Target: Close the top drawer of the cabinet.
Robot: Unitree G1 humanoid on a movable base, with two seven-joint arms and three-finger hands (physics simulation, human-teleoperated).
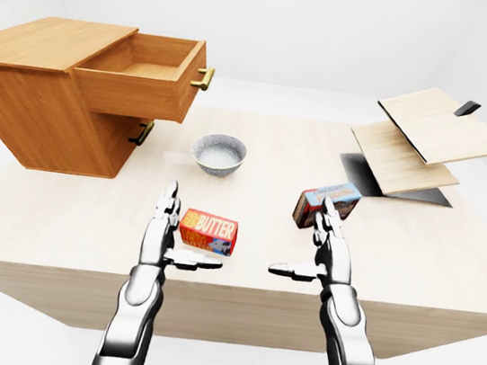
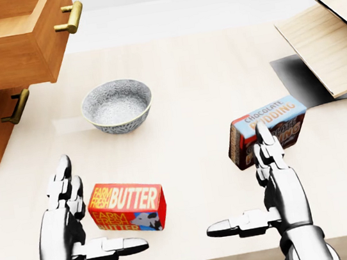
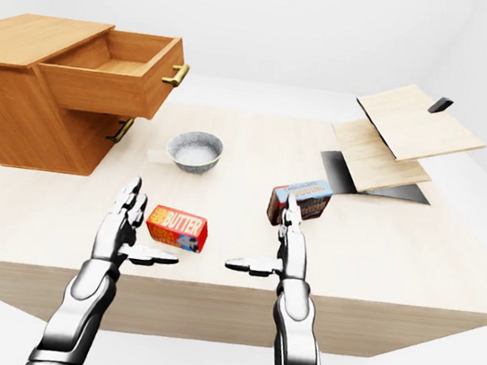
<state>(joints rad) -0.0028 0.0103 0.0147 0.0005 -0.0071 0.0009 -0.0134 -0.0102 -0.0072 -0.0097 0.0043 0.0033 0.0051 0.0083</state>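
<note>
A wooden cabinet [image 1: 30, 89] stands at the left of the table. Its top drawer [image 1: 145, 73] is pulled far out, showing an empty inside and a brass handle [image 1: 204, 78]. The lower drawer's handle [image 1: 142, 133] sits beneath it. My left hand [image 1: 171, 231] hovers open near the table's near edge, well below and to the right of the drawer. My right hand [image 1: 316, 247] is open too, fingers up and thumb pointing left. Neither hand touches anything.
A grey bowl [image 2: 117, 105] sits below the drawer's handle. A red butter box [image 2: 127, 206] lies between my hands, beside the left thumb. A chocolate pudding box [image 2: 267, 128] stands behind my right fingers. Tilted wooden boards [image 1: 431, 136] over a dark plate [image 1: 363, 172] occupy the right.
</note>
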